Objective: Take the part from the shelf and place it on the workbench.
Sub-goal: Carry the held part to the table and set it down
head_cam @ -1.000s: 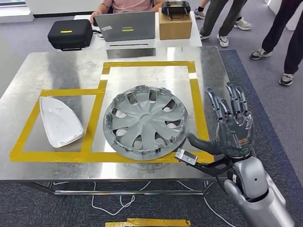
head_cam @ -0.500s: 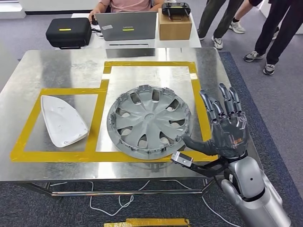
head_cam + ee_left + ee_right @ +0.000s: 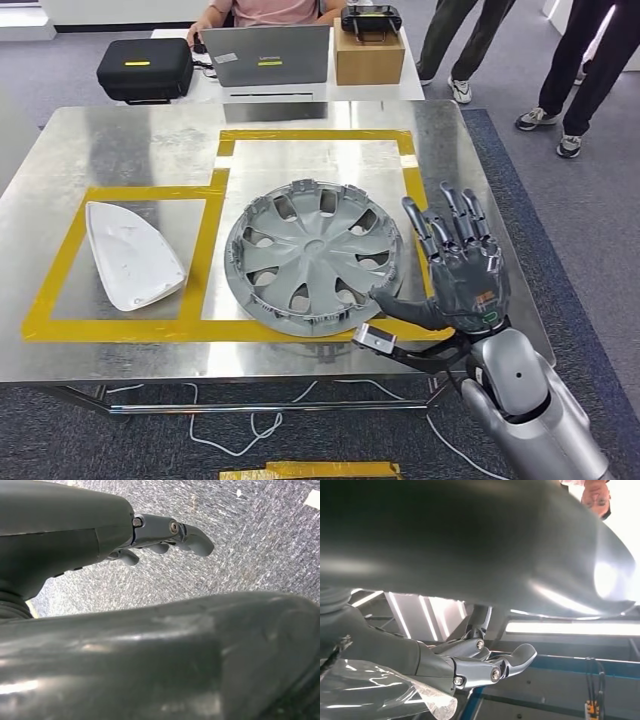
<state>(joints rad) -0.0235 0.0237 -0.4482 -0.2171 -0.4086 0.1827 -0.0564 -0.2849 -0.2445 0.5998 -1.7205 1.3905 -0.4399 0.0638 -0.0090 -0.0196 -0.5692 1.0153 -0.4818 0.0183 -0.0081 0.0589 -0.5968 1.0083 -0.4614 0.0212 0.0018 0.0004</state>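
Observation:
A grey wheel cover (image 3: 313,255) lies flat inside the larger yellow-taped field of the steel workbench (image 3: 136,145). A white curved shell part (image 3: 132,255) lies in the smaller taped field to its left. My right hand (image 3: 460,275) hovers at the cover's right side, fingers spread and pointing away from me. Its thumb reaches to the cover's near right rim, and I cannot tell whether it touches. The right wrist view shows its fingers (image 3: 482,667) stretched out with nothing in them. My left hand (image 3: 162,532) hangs over the carpet, fingers loosely extended and holding nothing.
Behind the bench stand a black case (image 3: 145,68), a laptop (image 3: 264,55) with a seated person behind it, and a cardboard box (image 3: 368,55). People's legs (image 3: 589,70) stand on the carpet at the far right. Cables run under the bench's front edge.
My right hand has shifted left, closer to the wheel cover, still spread. The head view also shifted slightly a second ago. The wheel cover and white part have stayed put.

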